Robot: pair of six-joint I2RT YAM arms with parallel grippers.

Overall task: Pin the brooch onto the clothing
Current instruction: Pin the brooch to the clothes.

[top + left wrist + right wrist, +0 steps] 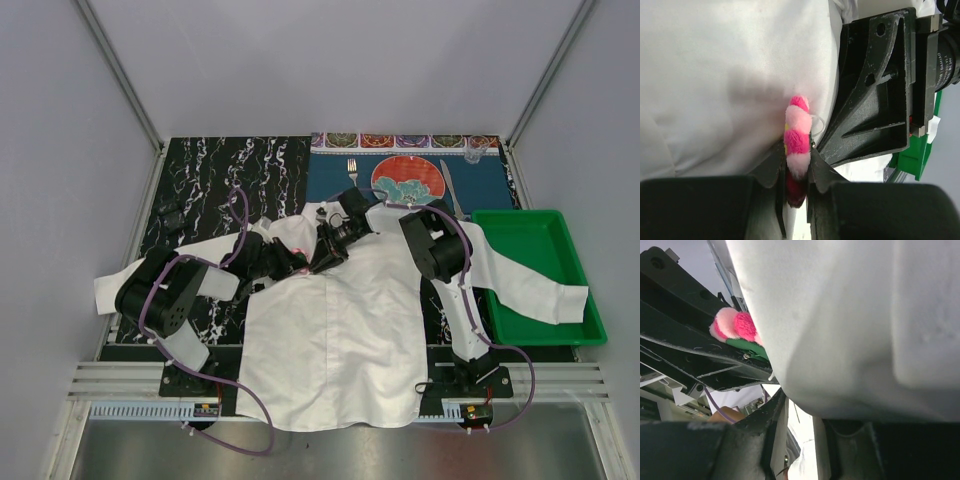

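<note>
The brooch point(797, 137) is clamped edge-on between the fingers of the left gripper point(796, 182). Its petals press against the shirt point(340, 330) high on the chest, near the collar. The right gripper point(328, 245) crowds in just to the right; fabric bulges over its fingers, and I cannot tell whether they grip it. The near shirt front lies flat and open. The right sleeve drapes over the left wall of the green tray point(560, 225).
</note>
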